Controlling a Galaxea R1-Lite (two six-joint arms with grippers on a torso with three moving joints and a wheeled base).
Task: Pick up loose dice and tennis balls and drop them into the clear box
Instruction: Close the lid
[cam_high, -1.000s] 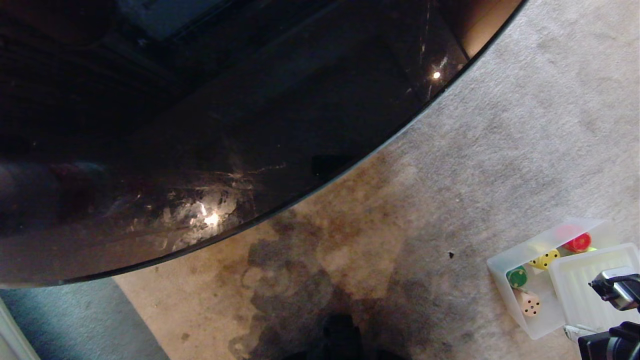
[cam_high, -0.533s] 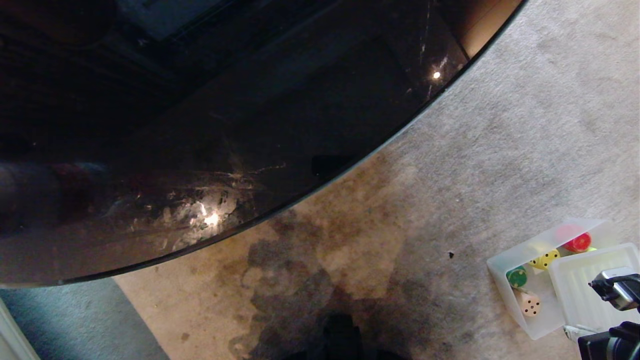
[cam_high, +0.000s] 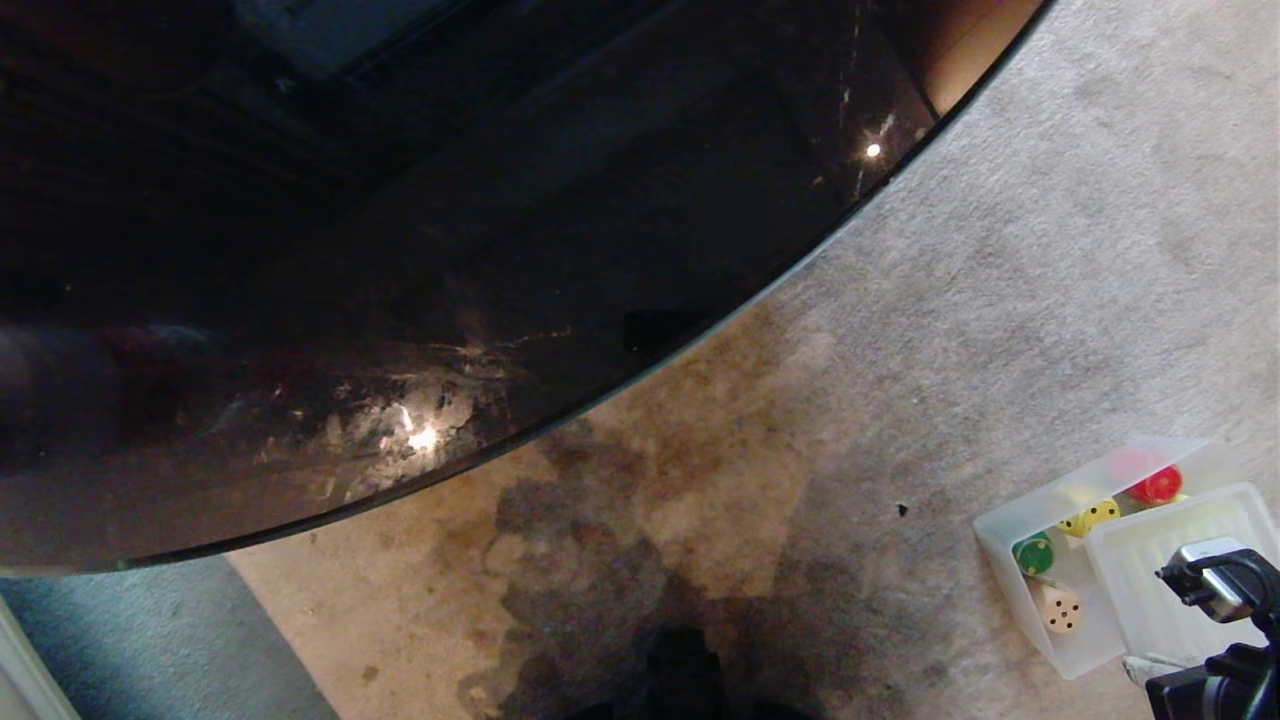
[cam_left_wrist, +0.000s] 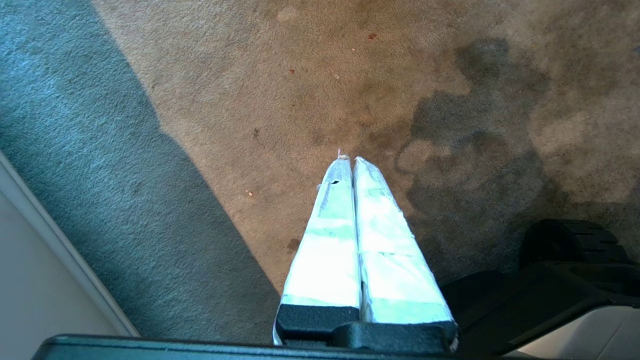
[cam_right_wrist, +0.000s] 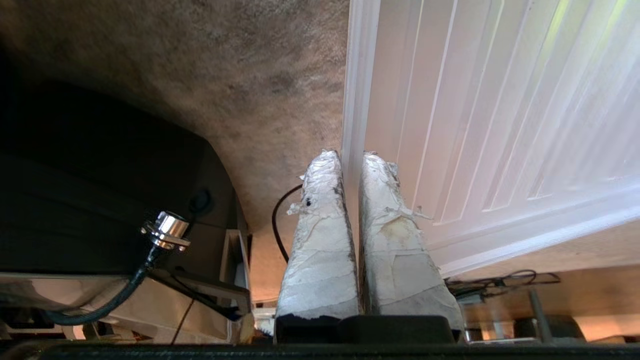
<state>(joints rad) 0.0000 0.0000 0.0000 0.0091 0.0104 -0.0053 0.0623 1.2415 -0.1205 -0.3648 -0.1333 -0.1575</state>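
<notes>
The clear box (cam_high: 1003, 532) stands on the carpet at the lower right. In it lie a red die (cam_high: 1160, 484), a yellow die (cam_high: 1090, 517), a dark green die (cam_high: 1033, 553) and a tan die (cam_high: 1060, 606). A flat ribbed lid (cam_high: 1150, 570) hangs over the box's right part and hides what lies under it. My right gripper (cam_right_wrist: 352, 157) is shut on the rim of that lid (cam_right_wrist: 475, 115). No tennis balls show plainly; only a yellow-green tint glows through the lid. My left gripper (cam_left_wrist: 348, 161) is shut and holds nothing, parked above the carpet.
A large dark glossy round table (cam_high: 400, 250) fills the upper left, its curved edge running diagonally. The stained beige carpet (cam_high: 720, 470) lies between it and the box. My dark base (cam_high: 680, 670) sits at the bottom middle; a white baseboard (cam_high: 20, 660) is at far left.
The right arm and the lid have shifted slightly left, so the lid covers a little more of the box and the yellow die. The dice have not moved.
</notes>
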